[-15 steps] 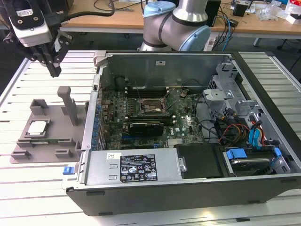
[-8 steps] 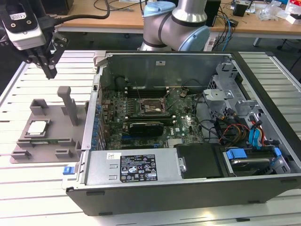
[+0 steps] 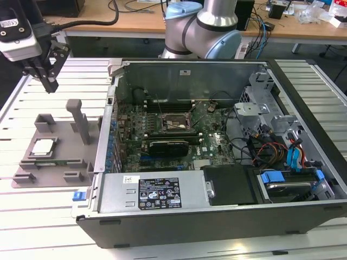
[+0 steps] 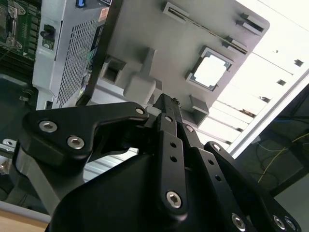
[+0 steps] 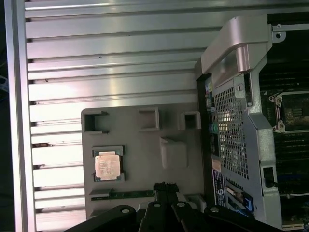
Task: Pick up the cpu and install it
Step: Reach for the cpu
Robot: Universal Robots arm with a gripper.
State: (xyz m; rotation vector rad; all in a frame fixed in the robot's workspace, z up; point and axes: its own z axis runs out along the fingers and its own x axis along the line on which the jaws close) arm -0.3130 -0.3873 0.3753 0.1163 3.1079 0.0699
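Open computer case (image 3: 162,192) is lying on its side, so the motherboard socket (image 3: 174,122) is facing up for access. Grey fixture plate (image 3: 65,146) is sitting just beside the case, cradling the cpu (image 3: 43,147) flat and lid-up in a recess, likely for an easy top grasp. Gripper (image 3: 51,86) is hovering near the plate, apart from the cpu, jaws pinched together and carrying nothing.

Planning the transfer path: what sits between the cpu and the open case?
A tall grey post on the fixture plate, in the exterior view, between cpu and case.
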